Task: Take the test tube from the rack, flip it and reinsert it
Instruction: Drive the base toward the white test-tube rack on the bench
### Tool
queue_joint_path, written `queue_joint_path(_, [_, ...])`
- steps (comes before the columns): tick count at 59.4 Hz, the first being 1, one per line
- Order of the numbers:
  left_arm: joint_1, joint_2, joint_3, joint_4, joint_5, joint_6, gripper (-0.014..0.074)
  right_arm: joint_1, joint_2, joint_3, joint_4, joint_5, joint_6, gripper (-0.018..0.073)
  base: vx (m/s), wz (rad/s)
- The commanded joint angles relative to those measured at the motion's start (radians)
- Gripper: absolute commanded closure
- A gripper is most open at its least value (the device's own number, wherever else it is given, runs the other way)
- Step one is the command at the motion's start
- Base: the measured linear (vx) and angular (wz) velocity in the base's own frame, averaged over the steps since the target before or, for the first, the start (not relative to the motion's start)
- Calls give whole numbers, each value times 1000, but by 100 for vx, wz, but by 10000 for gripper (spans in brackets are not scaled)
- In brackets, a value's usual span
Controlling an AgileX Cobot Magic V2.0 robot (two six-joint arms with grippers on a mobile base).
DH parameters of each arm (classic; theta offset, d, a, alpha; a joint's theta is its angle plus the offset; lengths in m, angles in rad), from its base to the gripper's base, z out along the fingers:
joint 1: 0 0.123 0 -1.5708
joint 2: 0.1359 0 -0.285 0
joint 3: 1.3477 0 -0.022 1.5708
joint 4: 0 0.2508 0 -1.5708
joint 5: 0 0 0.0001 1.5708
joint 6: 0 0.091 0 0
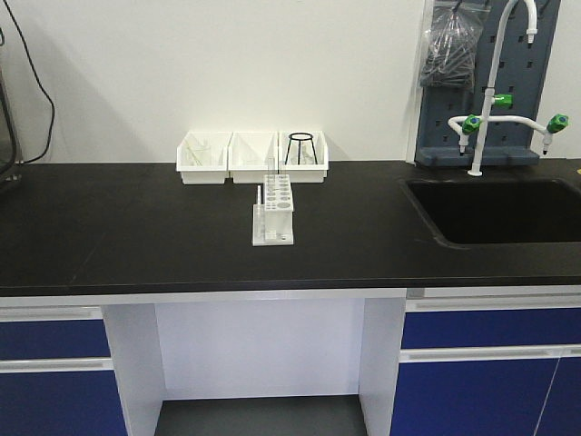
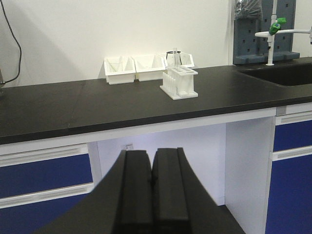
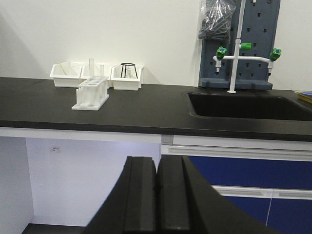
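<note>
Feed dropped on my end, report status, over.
Left gripper and right gripper shut, empty. Test tube upright in rack. Nothing blocking the approach.

Three white bins (image 1: 252, 173) line a black countertop (image 1: 136, 227); at three o'clock, a sink (image 1: 495, 218) and white faucet (image 1: 496, 64).

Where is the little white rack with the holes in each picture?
Front view: rack, middle of the counter.
Left wrist view: rack, a bit right of centre, upper half.
Right wrist view: rack, upper left.
Landmark: the white bins just behind it in all three.
</note>
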Motion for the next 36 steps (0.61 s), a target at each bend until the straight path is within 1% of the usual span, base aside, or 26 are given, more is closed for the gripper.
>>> queue_joint_path(1, [0, -8, -6, 0, -81, -2, 602, -7, -10, 2, -6, -81, -5, 570, 0, 0])
queue_joint_path(36, [0, -8, -6, 0, -81, -2, 602, -7, -10, 2, -6, -81, -5, 570, 0, 0])
